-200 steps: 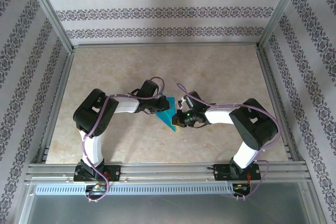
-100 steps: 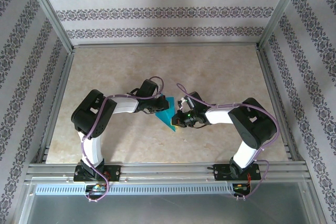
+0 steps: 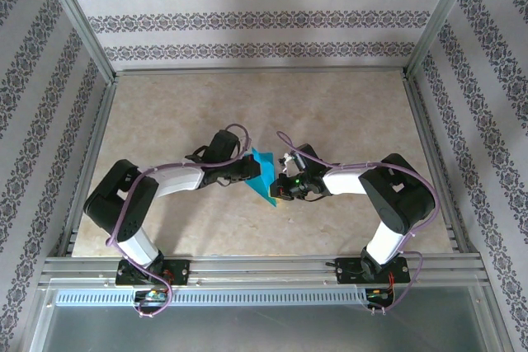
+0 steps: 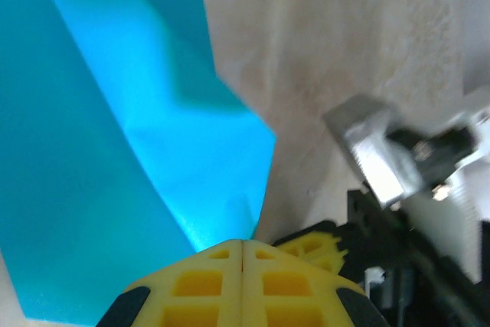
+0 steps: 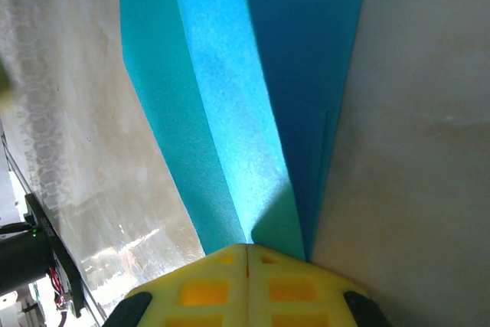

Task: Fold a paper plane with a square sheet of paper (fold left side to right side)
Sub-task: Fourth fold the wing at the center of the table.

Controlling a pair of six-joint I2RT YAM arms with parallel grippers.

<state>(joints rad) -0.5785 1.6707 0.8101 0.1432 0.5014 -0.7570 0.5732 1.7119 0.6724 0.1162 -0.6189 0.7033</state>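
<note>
The sheet of paper (image 3: pixel 264 176) is thin, matte teal-blue, folded into a narrow wedge with straight creases; in the top view it lies at the centre of the frame, its sharp point toward the lower right, between the two wrists. In the left wrist view the paper (image 4: pixel 115 158) shows overlapping flaps, one raised off the surface, tapering to a corner at the bottom. There the left gripper (image 4: pixel 243 244) has its yellow, grid-moulded jaws pressed together on that corner. In the right wrist view the paper (image 5: pixel 253 112) shows long lengthwise bands, lighter and darker blue, narrowing downward; the right gripper (image 5: pixel 246 249) has its yellow jaws shut on the narrow end.

The surface (image 3: pixel 330 113) is beige, marbled and slightly glossy. Pale walls (image 3: pixel 247 18) with dark ornamental stripes enclose it; an aluminium frame (image 3: pixel 247 268) runs along the bottom edge. Purple cables (image 3: pixel 157 172) loop along the white and black arms. A grey metal block (image 4: pixel 371 155) on the right arm sits at the right of the left wrist view, close beside the paper.
</note>
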